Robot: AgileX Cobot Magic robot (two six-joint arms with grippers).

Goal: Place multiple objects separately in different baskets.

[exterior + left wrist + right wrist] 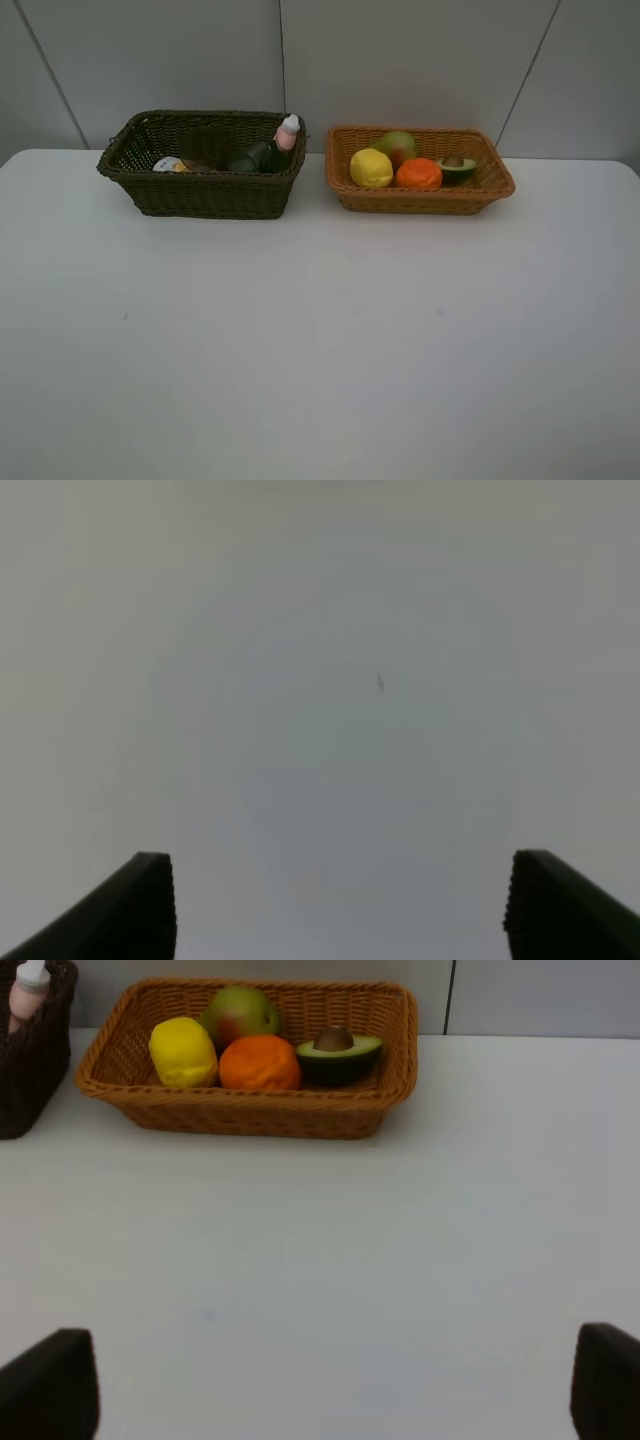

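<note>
The light orange-tan basket [420,198] stands at the back right and holds a yellow lemon [371,168], an orange [419,174], a green-red pear [397,146] and an avocado half [457,168]. The dark basket [200,192] at the back left holds a pink bottle [288,132], a dark green bottle [258,158] and a white item [168,165]. Neither arm shows in the high view. My left gripper [340,910] is open over bare white table. My right gripper [330,1385] is open, well short of the tan basket [250,1115], with lemon [183,1052], orange [259,1063], pear [240,1012] and avocado half [338,1054] inside.
The white table [320,340] stretches wide in front of both baskets. A grey panelled wall [400,60] rises behind them. The dark basket's corner [35,1060] and the pink bottle [28,995] show at the edge of the right wrist view.
</note>
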